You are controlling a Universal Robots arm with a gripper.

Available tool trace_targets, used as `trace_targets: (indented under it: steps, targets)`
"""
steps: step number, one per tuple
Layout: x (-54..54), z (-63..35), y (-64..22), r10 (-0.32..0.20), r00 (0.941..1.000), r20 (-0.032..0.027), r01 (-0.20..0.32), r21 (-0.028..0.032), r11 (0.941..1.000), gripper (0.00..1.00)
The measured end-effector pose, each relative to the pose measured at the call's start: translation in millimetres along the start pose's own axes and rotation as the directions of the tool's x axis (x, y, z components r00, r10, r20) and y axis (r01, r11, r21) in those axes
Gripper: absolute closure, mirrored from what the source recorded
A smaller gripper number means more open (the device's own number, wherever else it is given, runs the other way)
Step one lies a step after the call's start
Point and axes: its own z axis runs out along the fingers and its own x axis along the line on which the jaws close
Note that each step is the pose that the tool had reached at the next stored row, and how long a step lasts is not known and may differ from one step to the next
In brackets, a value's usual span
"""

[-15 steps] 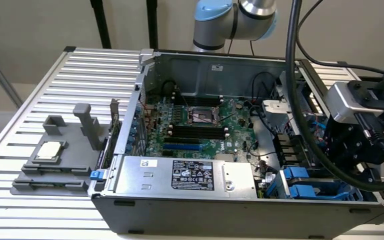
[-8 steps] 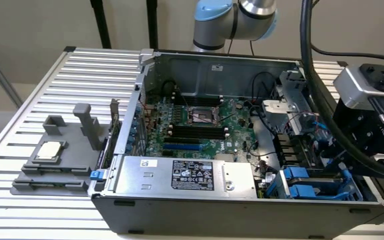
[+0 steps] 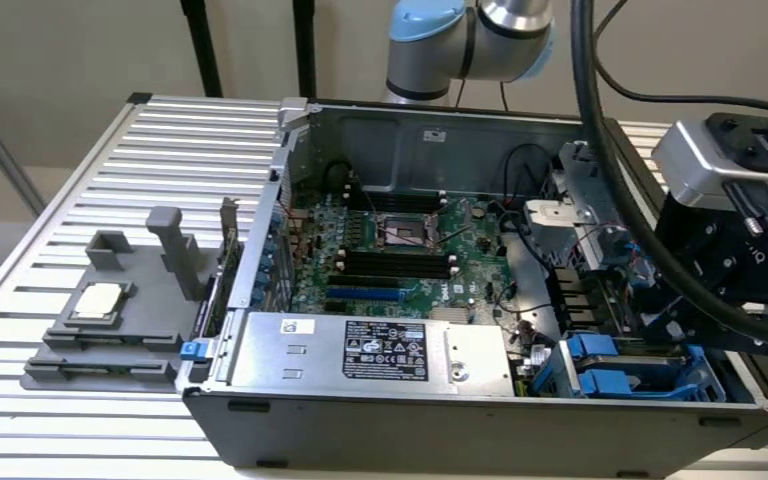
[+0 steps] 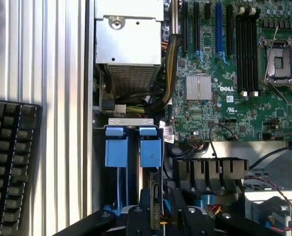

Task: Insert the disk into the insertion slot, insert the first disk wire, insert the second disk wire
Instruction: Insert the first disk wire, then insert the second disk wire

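Wrist view: insertion slot beside tool

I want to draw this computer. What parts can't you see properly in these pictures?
- The insertion slot: exterior view, partly hidden behind the gripper and cables.
- The black label: exterior view, print too small to read.
- The keyboard: wrist view, cut off by the picture's edge.

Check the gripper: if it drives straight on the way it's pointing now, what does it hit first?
Most likely the insertion slot: the gripper points down right over its blue-tabbed end. Depth is unclear, so the black connectors beside it could touch first.
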Motion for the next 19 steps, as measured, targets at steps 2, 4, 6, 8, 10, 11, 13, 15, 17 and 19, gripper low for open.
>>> trace_targets:
  steps: [2, 4, 6, 8, 10, 11, 13, 15, 17, 19]
  targets:
    - [1.6, 0.2, 9.2, 0.0, 1.0, -0.0001, 0.0, 0.0006, 1.0, 0.69]
    - [1.9, 0.3, 13.4, 0.0, 1.0, -0.0001, 0.0, 0.0007, 1.0, 0.69]
    - [1.9, 0.3, 13.4, 0.0, 1.0, -0.0001, 0.0, 0.0007, 1.0, 0.69]
    - [1.9, 0.3, 13.4, 0.0, 1.0, -0.0001, 0.0, 0.0007, 1.0, 0.69]
    - [1.9, 0.3, 13.4, 0.0, 1.0, -0.0001, 0.0, 0.0007, 1.0, 0.69]
    - [1.9, 0.4, 13.4, 0.0, 1.0, 0.0, 0.0, 0.0007, 1.0, 0.69]
    - [1.9, 0.3, 13.4, 0.0, 1.0, 0.0, 0.0, 0.0007, 1.0, 0.69]
    - [1.9, 0.3, 13.4, 0.0, 1.0, -0.0001, 0.0, 0.0007, 1.0, 0.69]
    - [1.9, 0.3, 13.4, 0.0, 1.0, -0.0001, 0.0, 0.0007, 1.0, 0.69]
    - [1.9, 0.3, 13.4, 0.0, 1.0, -0.0001, 0.0, 0.0007, 1.0, 0.69]
